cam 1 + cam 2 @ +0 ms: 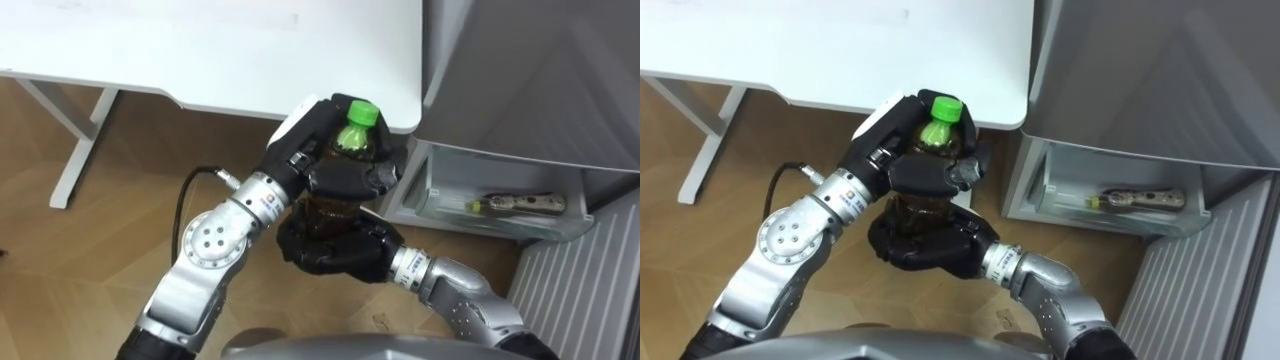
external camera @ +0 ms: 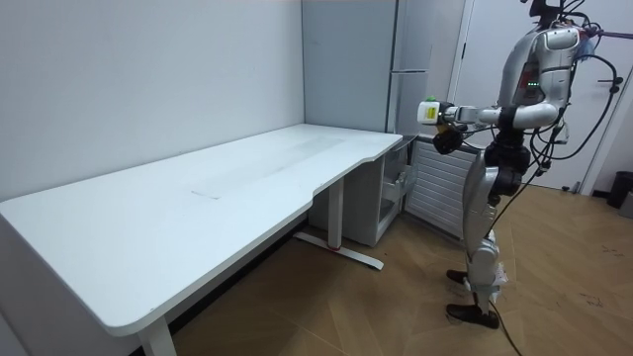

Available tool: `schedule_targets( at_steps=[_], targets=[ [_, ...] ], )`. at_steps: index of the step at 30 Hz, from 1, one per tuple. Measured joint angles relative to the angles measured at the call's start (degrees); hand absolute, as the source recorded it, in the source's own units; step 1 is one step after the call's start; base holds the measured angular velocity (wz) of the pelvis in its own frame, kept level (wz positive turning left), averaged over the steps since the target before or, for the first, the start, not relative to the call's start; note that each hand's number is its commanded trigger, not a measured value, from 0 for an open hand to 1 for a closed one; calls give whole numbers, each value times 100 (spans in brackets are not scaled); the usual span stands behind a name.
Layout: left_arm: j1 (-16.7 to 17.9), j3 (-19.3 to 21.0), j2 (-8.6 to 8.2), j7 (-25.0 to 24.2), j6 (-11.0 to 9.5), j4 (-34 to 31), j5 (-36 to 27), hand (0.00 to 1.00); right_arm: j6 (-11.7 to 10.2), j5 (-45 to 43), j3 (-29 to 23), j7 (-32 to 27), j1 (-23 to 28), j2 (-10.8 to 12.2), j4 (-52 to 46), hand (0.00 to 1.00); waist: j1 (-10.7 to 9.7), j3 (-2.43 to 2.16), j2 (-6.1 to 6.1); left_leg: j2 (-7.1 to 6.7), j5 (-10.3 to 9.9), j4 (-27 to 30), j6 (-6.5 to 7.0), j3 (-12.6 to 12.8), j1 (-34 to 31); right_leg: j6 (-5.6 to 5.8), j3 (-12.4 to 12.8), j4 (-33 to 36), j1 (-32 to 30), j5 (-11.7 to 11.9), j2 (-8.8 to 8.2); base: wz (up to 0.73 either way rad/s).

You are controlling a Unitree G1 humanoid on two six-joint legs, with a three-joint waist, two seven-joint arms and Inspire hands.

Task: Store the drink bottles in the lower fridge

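Note:
A dark drink bottle with a green cap (image 1: 358, 118) (image 1: 942, 112) is held upright between both hands over the wooden floor, just left of the fridge. My left hand (image 1: 318, 160) (image 1: 908, 165) is curled round its upper half. My right hand (image 1: 335, 252) (image 1: 930, 250) is curled round its base from below. The lower fridge compartment (image 1: 500, 226) (image 1: 1120, 222) stands open at the right, and a second bottle (image 1: 520, 204) (image 1: 1140, 199) lies on its side in it. In the room view I stand facing the fridge (image 2: 415, 59) with the bottle (image 2: 429, 112) at chest height.
The white table (image 1: 200, 50) (image 2: 198, 198) has its corner just behind the bottle. The grey upper fridge door (image 1: 540, 70) is closed above the open compartment. A ribbed white panel (image 1: 580, 290) (image 2: 435, 188) stands at the lower right.

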Motion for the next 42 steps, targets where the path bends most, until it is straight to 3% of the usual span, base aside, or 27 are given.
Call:
schedule_targets(
  at_steps=[13, 17, 26, 34, 35, 42],
  targets=[
    [0, 0, -26, 2, -18, -1, 116, 100, -21, 2, -3, 0, 1, -3, 0, 100, -3, -3, -3, 0, 0, 9, 0, -9, 0, 0, -39, -5, -5, 0, -2, 0],
    [6, -16, -25, 32, -135, 1, 297, 100, -109, 28, -1, 14, -8, -24, 9, 100, 0, 3, 18, -6, 0, 15, 0, -56, 15, 0, -65, -6, 23, 1, -8, 2],
    [50, -242, -9, 334, -171, 1, 461, 100, -107, 85, 12, 132, -10, -114, 87, 100, 5, 9, 45, -12, 1, -5, -1, -82, 54, 0, -142, -25, 55, 0, -14, 3],
    [200, -359, -6, 461, -170, 11, 467, 100, -61, 53, 17, 175, 99, -165, 100, 100, -16, -34, 44, -9, 5, -3, -4, -83, 10, -2, -150, -95, 38, 1, -4, 0],
    [201, -365, -6, 461, -170, 17, 466, 0, -61, 53, 17, 171, 109, -164, 99, 100, -16, -34, 44, -9, 5, -3, -4, -84, 9, -2, -151, -98, 41, 1, -5, 0],
    [202, -402, -1, 506, -171, 131, 461, 0, 49, 54, 47, 139, 120, -182, 101, 100, -12, -29, 39, -9, 4, -30, -5, -88, 56, -1, -156, -99, 111, 1, -5, 0]
  ],
)
